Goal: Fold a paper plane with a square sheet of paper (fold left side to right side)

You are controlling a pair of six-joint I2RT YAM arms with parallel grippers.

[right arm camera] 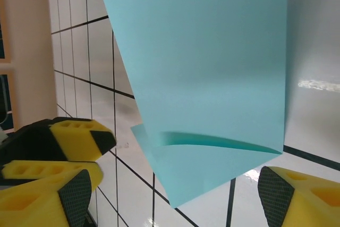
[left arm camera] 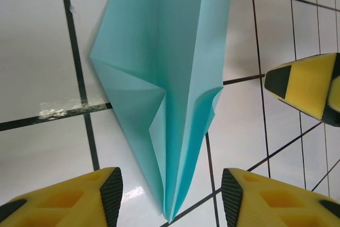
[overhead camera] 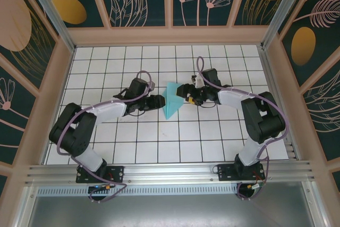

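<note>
Folded turquoise paper on gridded table, mid-scene, between both grippers. Left gripper parted about halfway, fingers astride a pointed end, gripping nothing. Right gripper wide open at paper's right side, gripping nothing.

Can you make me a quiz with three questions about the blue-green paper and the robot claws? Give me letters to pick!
1. Where is the paper? A. between the left claw and right claw B. inside a box C. under a cup
2. What colour is it? A. red B. turquoise C. white
3. How is it? A. flat, unfolded B. crumpled ball C. folded, creased
Answers: A, a claw sits on each side of it; B, it looks light turquoise in every view; C, the left wrist view shows creases and layered flaps.
</note>
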